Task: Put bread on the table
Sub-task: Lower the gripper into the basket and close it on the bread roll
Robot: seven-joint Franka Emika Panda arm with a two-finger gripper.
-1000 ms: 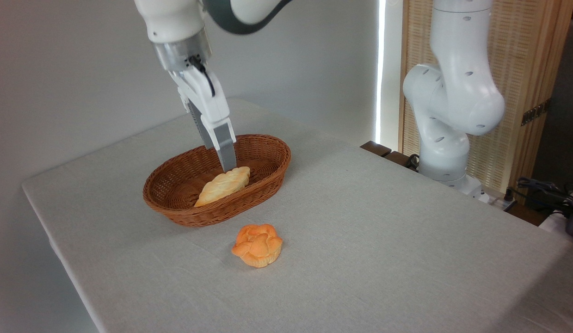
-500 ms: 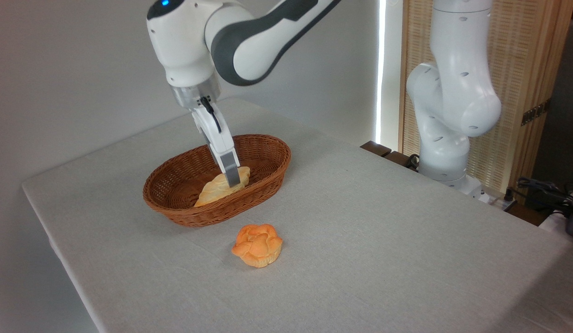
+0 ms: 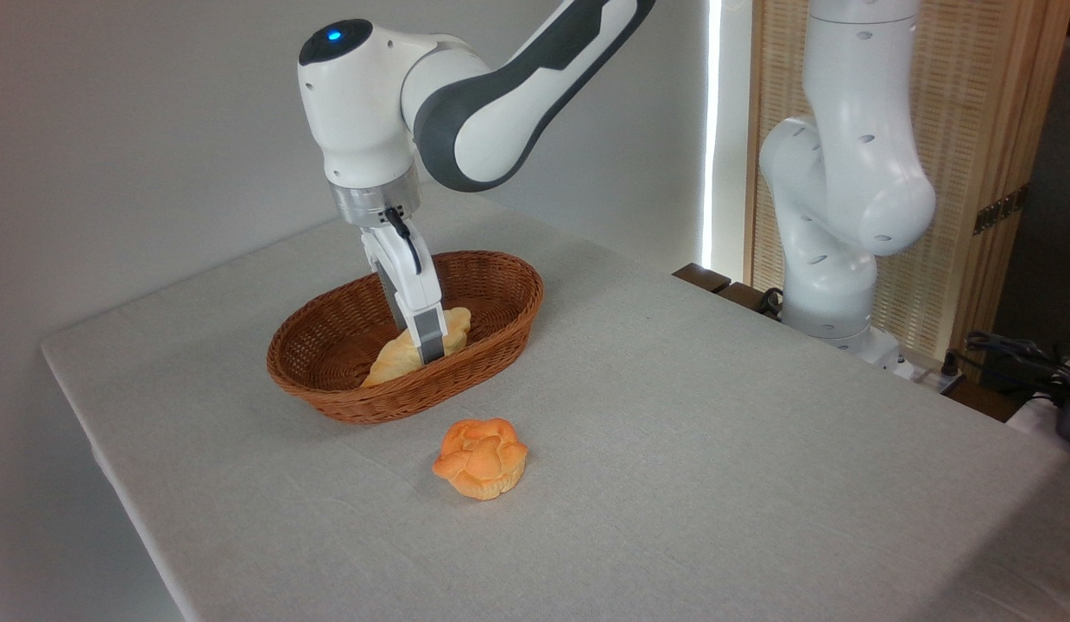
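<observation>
We take the basket (image 3: 405,335) as our landmark. The bread (image 3: 396,356), a pale golden loaf with ridges, lies inside the basket, running from its middle toward the near wall, one end resting low against the wicker. Our gripper (image 3: 429,344) reaches down into the basket from above and sits right at the loaf's middle; the near finger (image 3: 428,333) crosses in front of the loaf, and the other finger is hidden behind it. From this angle we cannot tell whether the jaws are pinching the loaf or only straddling it with a gap on each side.

We judge the task to be in its early part. The loaf is not yet lifted and has not left the basket, so nothing is finished. What is left, as we read it: secure the grip, raise the loaf clear of the basket's rim, carry it out, and set it on the table (image 3: 759,449).

An orange knotted bun (image 3: 481,457) sits on the cloth just in front of the basket; bare cloth to the right of the basket looks like the roomier landing spot.
</observation>
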